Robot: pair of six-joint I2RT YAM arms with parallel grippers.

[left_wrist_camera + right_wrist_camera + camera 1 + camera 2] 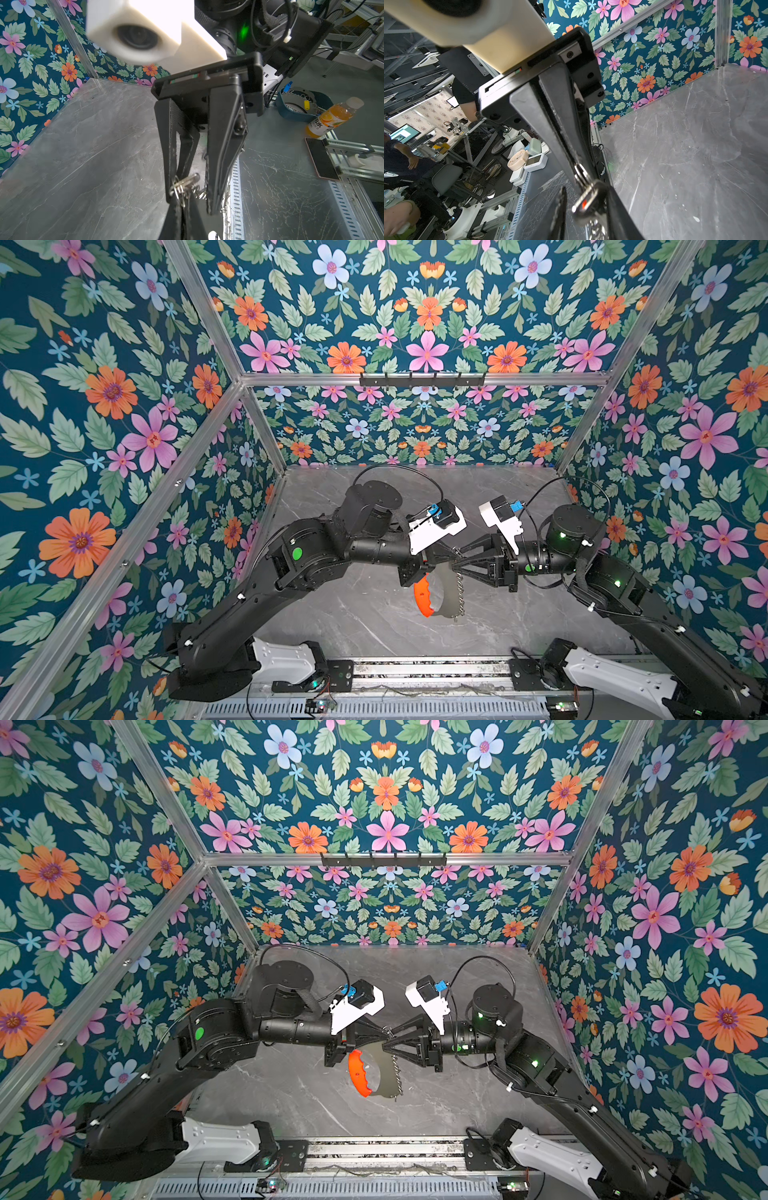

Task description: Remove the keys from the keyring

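Just below centre in both top views, the left tool (451,552) is clenching the upper end of the keyring (446,593), likely steadying it for the right tool (456,559), which is meeting it tip to tip. The crescent's long axis is running down the frame, red strip (422,593) left, loops (459,589) right. Seen from the left wrist, the key (188,180) is lying across the gap between the right tool's parted fingers (223,145), not yet pinched. Seen from the right wrist, it is sitting just beyond the left tool's clamped tips.
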